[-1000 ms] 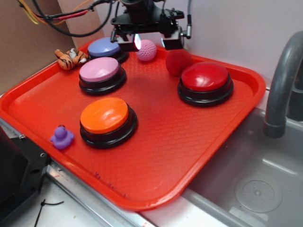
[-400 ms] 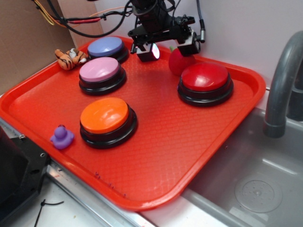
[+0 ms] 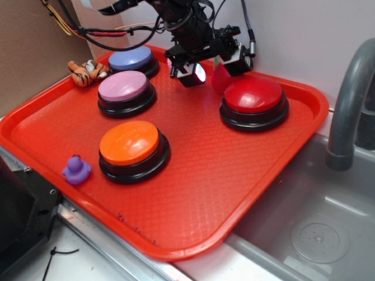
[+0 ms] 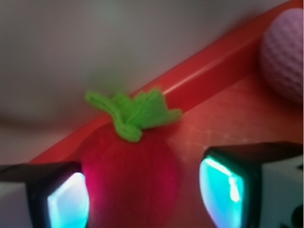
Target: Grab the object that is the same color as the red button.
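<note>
Now the claw (image 4: 142, 197) is standing wide, its pads flanking the small fuzzy dark-red strawberry plush (image 4: 128, 178) with green leaves. Being soft and light, it is probably going to squash, so pinching across its round middle looks best.

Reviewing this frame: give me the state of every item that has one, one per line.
Gripper: open, fingers either side of the strawberry.
Strawberry: upright on the tray, leaves up, not yet gripped.
Red button: unpressed, nothing on it.
Orange button: unpressed.
Pink button: unpressed.
Purple button: unpressed.
Pink ball: resting on the tray.

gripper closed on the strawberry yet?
No, in the wrist view the strawberry sits between the gripper's open fingers, with a gap on the right.
</note>
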`<state>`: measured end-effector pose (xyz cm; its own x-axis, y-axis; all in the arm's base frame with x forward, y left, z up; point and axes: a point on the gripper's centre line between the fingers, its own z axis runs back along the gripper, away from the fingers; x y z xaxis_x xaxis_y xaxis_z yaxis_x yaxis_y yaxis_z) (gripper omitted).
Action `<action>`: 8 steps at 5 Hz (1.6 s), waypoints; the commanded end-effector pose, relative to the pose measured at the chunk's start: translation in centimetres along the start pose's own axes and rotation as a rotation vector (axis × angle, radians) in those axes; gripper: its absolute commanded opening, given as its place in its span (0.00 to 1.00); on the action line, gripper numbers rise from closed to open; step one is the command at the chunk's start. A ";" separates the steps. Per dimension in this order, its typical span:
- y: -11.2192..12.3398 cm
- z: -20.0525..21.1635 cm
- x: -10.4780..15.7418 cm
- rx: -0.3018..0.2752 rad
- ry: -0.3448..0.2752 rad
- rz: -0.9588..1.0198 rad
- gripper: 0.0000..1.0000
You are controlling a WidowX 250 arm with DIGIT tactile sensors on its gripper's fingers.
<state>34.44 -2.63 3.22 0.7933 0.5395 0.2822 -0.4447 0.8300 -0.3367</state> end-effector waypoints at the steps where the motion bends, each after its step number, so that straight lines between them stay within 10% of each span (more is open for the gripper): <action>1: 0.9 0.4 1.1 -0.018 -0.020 -0.006 0.00; 5: -0.1 5.5 1.4 0.108 -0.012 -0.232 0.00; 8: -2.1 16.5 -2.7 0.181 0.179 -0.430 0.00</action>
<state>25.19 -3.86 15.61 0.9838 0.1193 0.1341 -0.1153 0.9926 -0.0371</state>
